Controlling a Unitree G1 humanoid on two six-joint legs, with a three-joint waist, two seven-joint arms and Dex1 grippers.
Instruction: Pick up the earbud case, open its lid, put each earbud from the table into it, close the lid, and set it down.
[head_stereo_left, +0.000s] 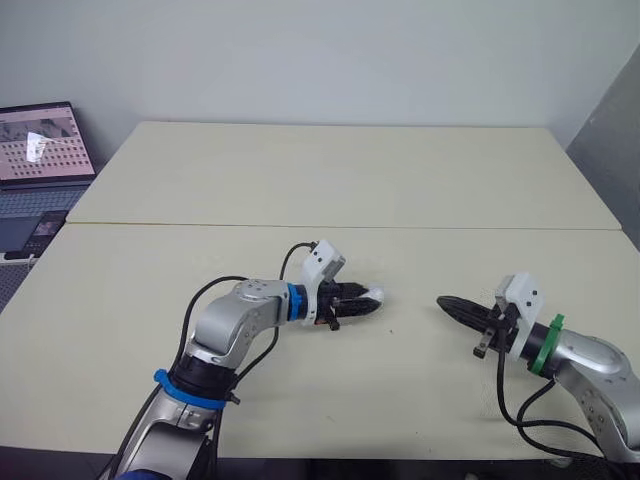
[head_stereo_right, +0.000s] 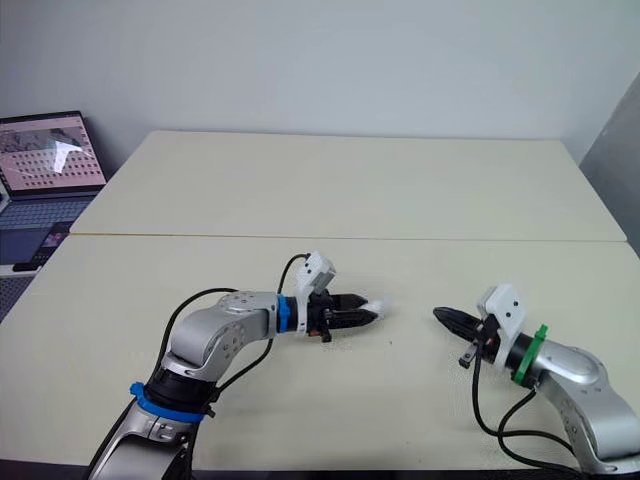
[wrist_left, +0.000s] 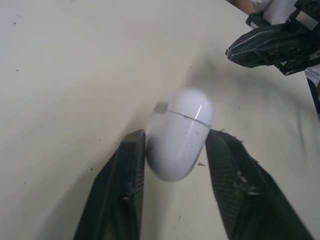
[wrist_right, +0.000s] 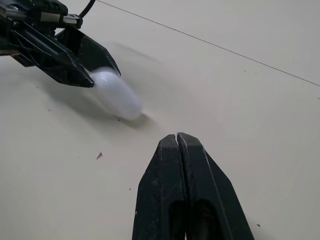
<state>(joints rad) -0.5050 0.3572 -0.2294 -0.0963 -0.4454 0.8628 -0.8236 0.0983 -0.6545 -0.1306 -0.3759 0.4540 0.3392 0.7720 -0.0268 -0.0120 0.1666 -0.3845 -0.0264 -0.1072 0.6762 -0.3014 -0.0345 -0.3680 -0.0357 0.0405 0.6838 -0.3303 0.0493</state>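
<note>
White earbud case (wrist_left: 179, 132) between left tool's (wrist_left: 177, 137) fingers (wrist_left: 126, 182)

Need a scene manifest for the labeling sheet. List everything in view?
case: 1, white, lid shut, between the left gripper's fingers at mid table
table: 1, cream, with a seam running across it, under both arms
laptop: 1, dark, open with its screen lit, off the table's far left corner
wall: 1, pale grey, behind the table
left gripper: 1, black fingers, closed on the case
right gripper: 1, black fingers pressed together, holding nothing, to the right of the case and apart from it
</note>
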